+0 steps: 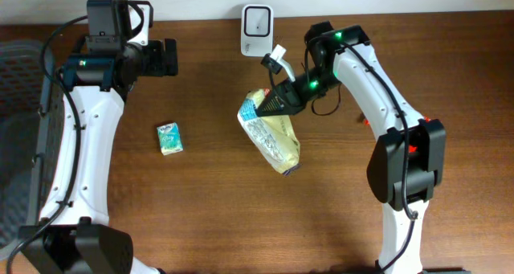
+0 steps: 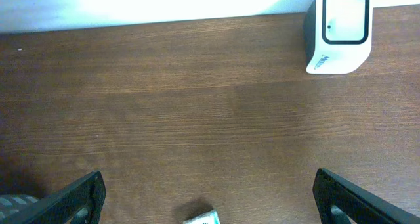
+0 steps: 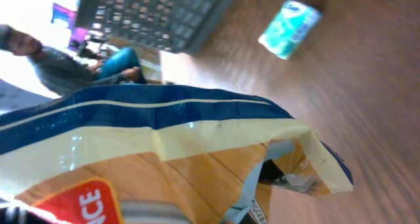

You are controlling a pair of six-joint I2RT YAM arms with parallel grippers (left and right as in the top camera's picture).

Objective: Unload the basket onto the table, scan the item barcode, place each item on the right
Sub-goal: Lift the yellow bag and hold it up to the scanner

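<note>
Overhead, the right gripper (image 1: 277,104) is clenched on the top edge of the bag (image 1: 271,133). The crumpled bag trails away from its fingertips over the table (image 1: 209,210), with the scanner (image 1: 257,20) standing just beyond them at the far edge. The left gripper (image 1: 170,57) is released, its fingers spread wide. A small box (image 1: 169,137) lies near them, and its edge shows between them in the left wrist view. A basket (image 1: 20,105) sits on the side of that arm away from its fingers.
</note>
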